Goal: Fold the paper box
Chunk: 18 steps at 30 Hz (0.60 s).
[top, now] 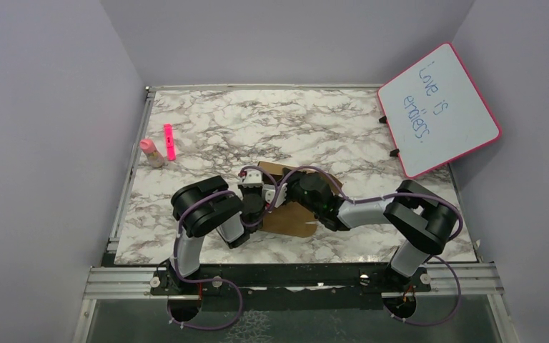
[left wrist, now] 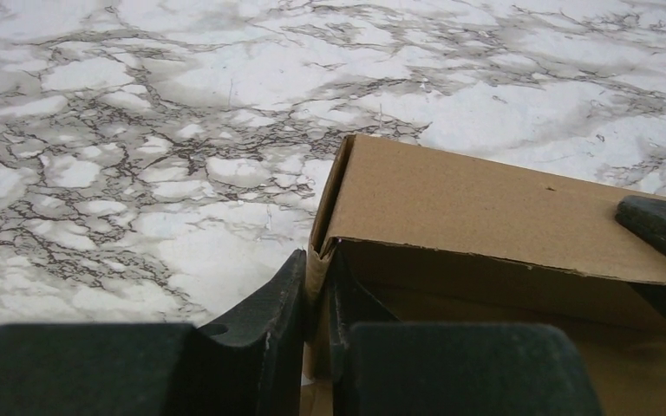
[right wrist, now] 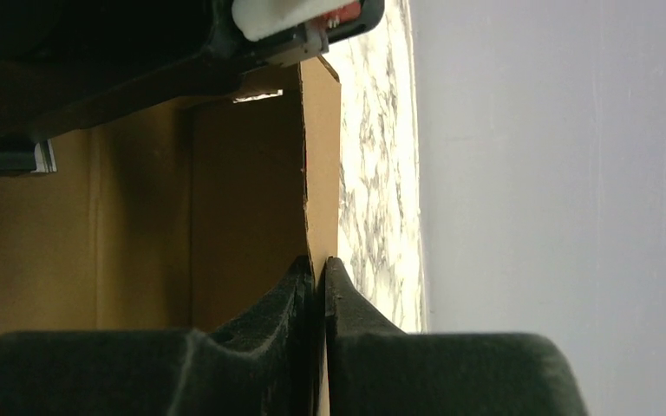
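Observation:
The paper box point(top: 292, 214) is plain brown cardboard, partly folded, at the near middle of the marble table, mostly hidden under both wrists. My left gripper point(top: 256, 207) is shut on its left wall; in the left wrist view the gripper point(left wrist: 319, 264) pinches the doubled corner edge of the box point(left wrist: 486, 204). My right gripper point(top: 302, 194) is shut on another wall; in the right wrist view the gripper point(right wrist: 320, 270) clamps a thin upright panel of the box point(right wrist: 251, 191), with the box's inside to the left.
A pink-framed whiteboard point(top: 439, 108) leans at the back right. A pink marker point(top: 169, 141) and a small pink-capped bottle point(top: 151, 152) lie at the left. The table point(top: 257, 121) has grey walls on three sides.

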### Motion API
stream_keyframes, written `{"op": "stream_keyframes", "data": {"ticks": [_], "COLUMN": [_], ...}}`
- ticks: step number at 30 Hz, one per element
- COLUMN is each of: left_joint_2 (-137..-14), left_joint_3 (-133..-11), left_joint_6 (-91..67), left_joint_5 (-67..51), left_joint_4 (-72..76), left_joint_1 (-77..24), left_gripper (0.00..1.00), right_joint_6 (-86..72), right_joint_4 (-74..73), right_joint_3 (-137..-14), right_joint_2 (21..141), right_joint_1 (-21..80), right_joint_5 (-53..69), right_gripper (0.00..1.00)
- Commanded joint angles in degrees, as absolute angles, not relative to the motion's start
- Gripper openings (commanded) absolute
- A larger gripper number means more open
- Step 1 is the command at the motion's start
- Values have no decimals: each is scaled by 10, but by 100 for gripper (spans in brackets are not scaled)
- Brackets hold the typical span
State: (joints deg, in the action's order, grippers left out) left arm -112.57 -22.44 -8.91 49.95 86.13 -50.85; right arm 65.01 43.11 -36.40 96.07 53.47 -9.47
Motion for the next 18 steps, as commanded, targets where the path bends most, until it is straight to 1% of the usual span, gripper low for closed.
{"op": "stream_keyframes", "data": {"ticks": [1, 6, 15, 18], "left_joint_2": [-1143, -1126, -1114, -1105], "left_joint_3": [-191, -159, -127, -104], "left_joint_6": [-40, -44, -53, -58], "left_joint_5": [540, 522, 512, 504], "left_joint_4": [926, 969, 998, 1024], "left_joint_1": [-506, -506, -509, -512], "left_gripper": [17, 27, 49, 55], "right_joint_6": [588, 586, 576, 568], "right_joint_4": [388, 390, 403, 401], "right_joint_3": [-369, -368, -364, -364], "right_joint_2": [948, 943, 928, 923], "right_joint_1": [546, 546, 546, 545], "right_joint_5": [-100, -104, -109, -112], "right_gripper": [13, 16, 21, 22]}}
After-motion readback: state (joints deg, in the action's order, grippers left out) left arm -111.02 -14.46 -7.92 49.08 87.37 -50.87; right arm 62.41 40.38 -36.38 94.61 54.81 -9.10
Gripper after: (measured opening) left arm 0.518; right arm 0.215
